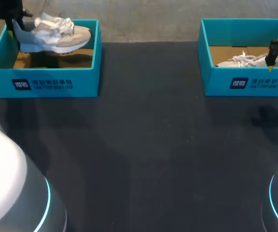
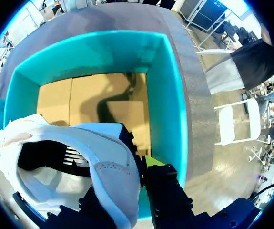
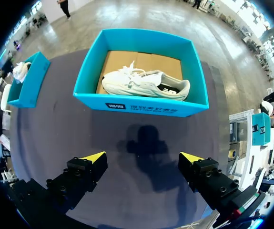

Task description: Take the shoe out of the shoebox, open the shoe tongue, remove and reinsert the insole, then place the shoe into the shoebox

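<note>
- my left gripper (image 1: pixel 16 23) is clamped on the heel of the left shoe (image 1: pixel 56 34). one finger is outside the collar, and i judge the other is inside it. in the left wrist view only one yellow fingertip (image 2: pixel 151 160) shows.
- the left shoe hangs above the left shoebox (image 1: pixel 47 83), with its sole clear of the cardboard floor and its toe towards the box's right wall. i judge the first step, taking it out, is under way but not finished, since the shoe is not yet set on the table (image 1: pixel 148 145).
- my right gripper (image 3: pixel 143 157) has its fingers spread wide and holds nothing. it hovers over the table, just in front of the right shoebox (image 3: pixel 141 102).
- the right shoe (image 3: pixel 144 83) sits upright inside the right shoebox, untouched.
- left to do, as i judge it: set the left shoe down, open the tongue, pull the insole out and put it back, then return the shoe to its box.
- i cannot tell how the insole sits from the view into the shoe's opening.
- counts: two shoeboxes, two shoes with one to each box, and two grippers, one gripping and one free.
</note>
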`<state>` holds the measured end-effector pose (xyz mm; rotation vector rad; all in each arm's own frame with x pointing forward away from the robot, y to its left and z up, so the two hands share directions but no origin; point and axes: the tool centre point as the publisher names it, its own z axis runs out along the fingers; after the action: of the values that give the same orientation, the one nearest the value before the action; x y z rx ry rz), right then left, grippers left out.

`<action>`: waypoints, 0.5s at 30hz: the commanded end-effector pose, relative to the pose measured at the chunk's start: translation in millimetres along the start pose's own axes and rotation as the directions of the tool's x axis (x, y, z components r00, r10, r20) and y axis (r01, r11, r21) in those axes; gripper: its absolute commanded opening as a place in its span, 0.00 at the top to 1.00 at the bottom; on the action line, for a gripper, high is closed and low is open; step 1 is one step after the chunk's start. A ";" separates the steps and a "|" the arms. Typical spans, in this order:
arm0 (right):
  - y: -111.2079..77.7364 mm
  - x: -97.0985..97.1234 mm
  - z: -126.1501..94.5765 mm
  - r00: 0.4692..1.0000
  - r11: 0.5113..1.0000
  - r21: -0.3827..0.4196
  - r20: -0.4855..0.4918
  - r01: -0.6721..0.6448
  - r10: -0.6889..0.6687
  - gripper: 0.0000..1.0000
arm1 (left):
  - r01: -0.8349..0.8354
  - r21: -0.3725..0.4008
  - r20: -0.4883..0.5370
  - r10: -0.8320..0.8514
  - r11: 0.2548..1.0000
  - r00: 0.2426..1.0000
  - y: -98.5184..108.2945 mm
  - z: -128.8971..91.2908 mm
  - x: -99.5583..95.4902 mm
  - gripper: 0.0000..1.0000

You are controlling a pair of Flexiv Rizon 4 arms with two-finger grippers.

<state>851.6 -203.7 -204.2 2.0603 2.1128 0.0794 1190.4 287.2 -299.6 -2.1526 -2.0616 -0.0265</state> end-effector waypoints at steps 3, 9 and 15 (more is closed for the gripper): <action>-0.9 0.2 0.5 1.000 1.000 -0.002 0.001 -0.001 0.001 0.00 | 0.018 -0.024 0.011 -0.018 1.000 1.000 -13.8 -48.7 9.9 1.00; -0.9 0.2 0.5 1.000 1.000 -0.002 0.001 -0.001 0.001 0.00 | 0.034 -0.023 0.010 -0.034 0.999 0.999 -17.6 -67.3 14.2 1.00; -0.9 0.2 0.5 1.000 1.000 -0.002 0.001 -0.001 0.001 0.00 | 0.042 -0.033 -0.004 -0.042 0.999 0.999 -26.4 -81.5 16.8 1.00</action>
<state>851.6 -203.7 -204.2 2.0603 2.1128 0.0795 1185.4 297.1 -228.4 -2.1169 -2.1149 -0.0456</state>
